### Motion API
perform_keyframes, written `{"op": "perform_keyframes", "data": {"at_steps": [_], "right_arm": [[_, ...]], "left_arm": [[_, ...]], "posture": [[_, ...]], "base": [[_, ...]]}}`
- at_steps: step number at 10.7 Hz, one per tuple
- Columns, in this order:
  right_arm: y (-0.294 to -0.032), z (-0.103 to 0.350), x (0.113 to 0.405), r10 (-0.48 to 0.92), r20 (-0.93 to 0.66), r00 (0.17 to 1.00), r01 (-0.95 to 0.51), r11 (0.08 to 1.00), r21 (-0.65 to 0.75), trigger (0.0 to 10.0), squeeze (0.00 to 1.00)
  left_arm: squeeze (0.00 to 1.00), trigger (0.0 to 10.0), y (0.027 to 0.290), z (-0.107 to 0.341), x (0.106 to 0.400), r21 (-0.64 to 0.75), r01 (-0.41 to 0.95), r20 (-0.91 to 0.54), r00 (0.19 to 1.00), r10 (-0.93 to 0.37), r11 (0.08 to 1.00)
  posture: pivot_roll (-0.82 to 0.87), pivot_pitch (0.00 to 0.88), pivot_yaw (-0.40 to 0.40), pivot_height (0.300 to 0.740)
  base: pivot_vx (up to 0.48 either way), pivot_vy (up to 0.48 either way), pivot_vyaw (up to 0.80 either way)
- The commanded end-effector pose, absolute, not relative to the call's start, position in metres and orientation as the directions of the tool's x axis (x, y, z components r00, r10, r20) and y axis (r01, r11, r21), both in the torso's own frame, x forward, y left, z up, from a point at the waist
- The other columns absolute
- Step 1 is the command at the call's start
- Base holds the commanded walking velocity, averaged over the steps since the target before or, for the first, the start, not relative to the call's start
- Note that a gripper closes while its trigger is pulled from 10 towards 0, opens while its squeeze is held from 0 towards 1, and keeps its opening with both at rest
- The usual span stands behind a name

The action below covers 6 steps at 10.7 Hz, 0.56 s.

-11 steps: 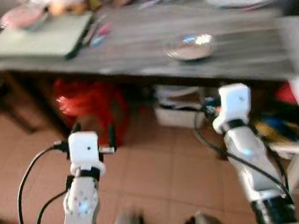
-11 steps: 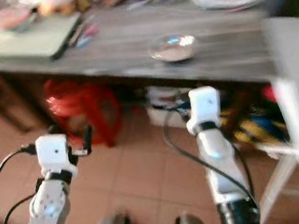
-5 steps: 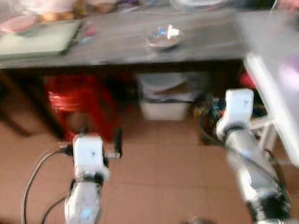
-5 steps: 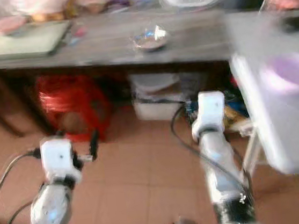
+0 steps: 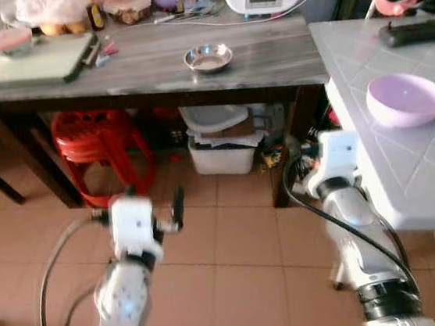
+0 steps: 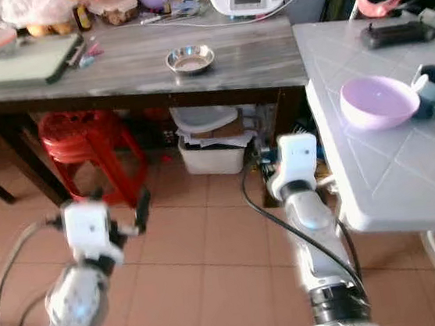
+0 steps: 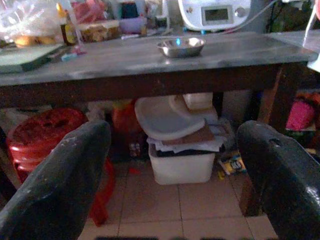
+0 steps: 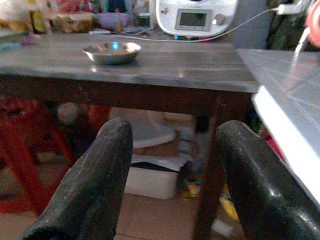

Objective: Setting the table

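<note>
left claw (image 7: pixel 172 165) and right claw (image 8: pixel 172 170) wide open, both empty | steel bowl (image 5: pixel 208 57) far ahead on grey table (image 5: pixel 268 55) | risk: you hit the table edge when reaching

My head views are bright and mostly sharp, with blur only on the near silver arms at the bottom. My wrist views are dimmer and bluish, the small round steel bowl (image 7: pixel 180 47) shows a glare spot, and deep shadow lies under the long grey wooden table (image 5: pixel 151 64).

Red stool (image 5: pixel 104 148) and what looks like a storage bin (image 5: pixel 222 154) — under the table.
</note>
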State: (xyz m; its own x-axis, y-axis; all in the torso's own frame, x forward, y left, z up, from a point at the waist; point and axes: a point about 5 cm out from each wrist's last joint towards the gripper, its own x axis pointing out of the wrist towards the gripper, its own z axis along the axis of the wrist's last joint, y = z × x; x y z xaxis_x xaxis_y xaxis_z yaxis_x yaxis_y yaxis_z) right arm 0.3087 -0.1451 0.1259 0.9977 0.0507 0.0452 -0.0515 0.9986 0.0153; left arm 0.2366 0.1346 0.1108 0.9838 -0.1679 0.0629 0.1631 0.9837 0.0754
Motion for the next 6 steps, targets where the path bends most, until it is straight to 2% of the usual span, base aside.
{"op": "perform_keyframes", "data": {"at_steps": [1, 2, 6], "right_arm": [[-0.143, 0.133, 0.314, 0.049, 0.077, 0.996, -0.050, 0.999, 0.014, 10.0, 0.00], [-0.140, 0.144, 0.317, 0.068, 0.123, 0.990, -0.066, 0.998, -0.021, 10.0, 0.00], [-0.143, 0.163, 0.321, 0.052, 0.202, 0.978, -0.035, 0.996, -0.087, 10.0, 0.00]], "left_arm": [[0.00, 10.0, 0.133, 0.112, 0.238, 0.083, 0.181, 0.069, 0.980, -0.187, 0.980], [0.00, 10.0, 0.134, 0.115, 0.240, 0.084, 0.185, 0.079, 0.978, -0.191, 0.979], [0.00, 10.0, 0.131, 0.122, 0.246, 0.077, 0.201, 0.107, 0.972, -0.208, 0.977]], "posture": [[0.04, 0.050, 0.024, 0.740], [0.04, 0.058, 0.026, 0.740], [0.04, 0.087, 0.019, 0.740]], "base": [[0.000, -0.424, 0.00], [0.000, -0.420, 0.00], [0.290, -0.379, 0.00]]}}
